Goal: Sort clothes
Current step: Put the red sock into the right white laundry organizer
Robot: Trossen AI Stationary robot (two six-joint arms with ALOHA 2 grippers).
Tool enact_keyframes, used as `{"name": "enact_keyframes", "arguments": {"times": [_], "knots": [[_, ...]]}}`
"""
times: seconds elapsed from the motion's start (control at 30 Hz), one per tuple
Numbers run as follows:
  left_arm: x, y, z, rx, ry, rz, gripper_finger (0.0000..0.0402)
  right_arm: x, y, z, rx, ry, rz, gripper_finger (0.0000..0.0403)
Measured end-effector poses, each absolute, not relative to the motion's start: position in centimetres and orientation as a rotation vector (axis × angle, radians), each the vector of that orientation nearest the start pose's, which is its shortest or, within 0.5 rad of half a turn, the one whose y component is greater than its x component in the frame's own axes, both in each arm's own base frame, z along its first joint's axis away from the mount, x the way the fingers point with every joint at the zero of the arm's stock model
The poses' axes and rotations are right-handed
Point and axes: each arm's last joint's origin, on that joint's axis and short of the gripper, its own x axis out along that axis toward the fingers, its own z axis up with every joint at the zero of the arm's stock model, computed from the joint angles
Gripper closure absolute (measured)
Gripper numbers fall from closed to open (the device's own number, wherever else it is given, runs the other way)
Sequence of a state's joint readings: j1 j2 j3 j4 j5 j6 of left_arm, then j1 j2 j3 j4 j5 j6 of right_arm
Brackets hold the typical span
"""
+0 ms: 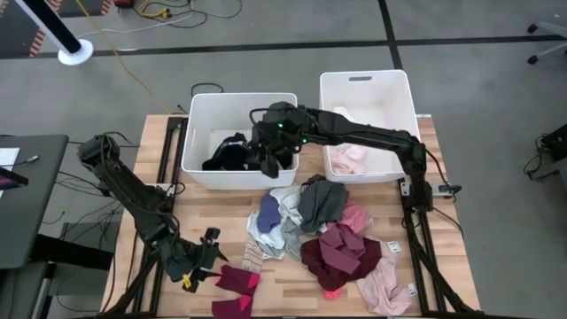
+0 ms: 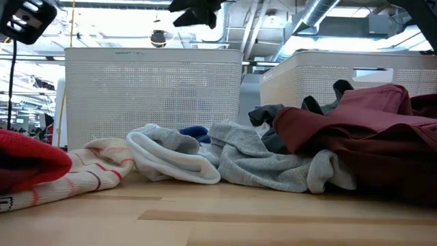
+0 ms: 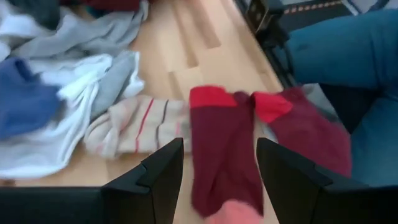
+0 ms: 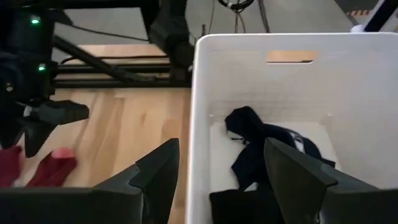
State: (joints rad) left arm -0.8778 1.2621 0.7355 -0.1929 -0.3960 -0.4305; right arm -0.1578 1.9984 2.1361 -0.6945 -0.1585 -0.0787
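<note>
The clothes lie in a loose pile (image 1: 323, 235) on the wooden table: grey, white, navy, pink and maroon pieces. Black clothes (image 1: 226, 155) rest on the floor of the left white bin (image 1: 197, 133). Pale pink pieces (image 1: 345, 159) lie in the right white bin (image 1: 363, 78). My right gripper (image 4: 221, 146) hangs open above the left bin's near right corner, with the black clothes (image 4: 267, 149) below it. My left gripper (image 3: 221, 146) stands open near the table's front left, just above a maroon sock with a red cuff (image 3: 217, 174). It touches nothing.
A second maroon sock (image 3: 305, 130) and a cream striped sock (image 3: 134, 127) lie flat beside the first one. Bare wood shows at the table's front left (image 1: 151, 177). The right arm (image 1: 372, 133) reaches across the near edge of the right bin.
</note>
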Motion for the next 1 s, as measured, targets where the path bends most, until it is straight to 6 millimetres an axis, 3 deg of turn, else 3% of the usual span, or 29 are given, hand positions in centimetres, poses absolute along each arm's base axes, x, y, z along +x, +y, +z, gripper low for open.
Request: {"name": "enact_keyframes", "arguments": {"times": [0.4,0.63,1.0], "knots": [[19.7,-21.6,17.5,0.071,0.682,-0.378,0.0189,42.7,-2.9,41.6,-0.033,0.588,0.103,0.0155],[20.9,-22.1,16.3,0.026,0.665,-0.391,0.0167,41.5,-0.8,42.2,-0.048,0.674,0.132,0.0155],[21.8,-22.5,16.0,-0.027,0.619,-0.414,0.0165,40.2,3.2,41.0,-0.087,0.849,0.183,0.0155]]}}
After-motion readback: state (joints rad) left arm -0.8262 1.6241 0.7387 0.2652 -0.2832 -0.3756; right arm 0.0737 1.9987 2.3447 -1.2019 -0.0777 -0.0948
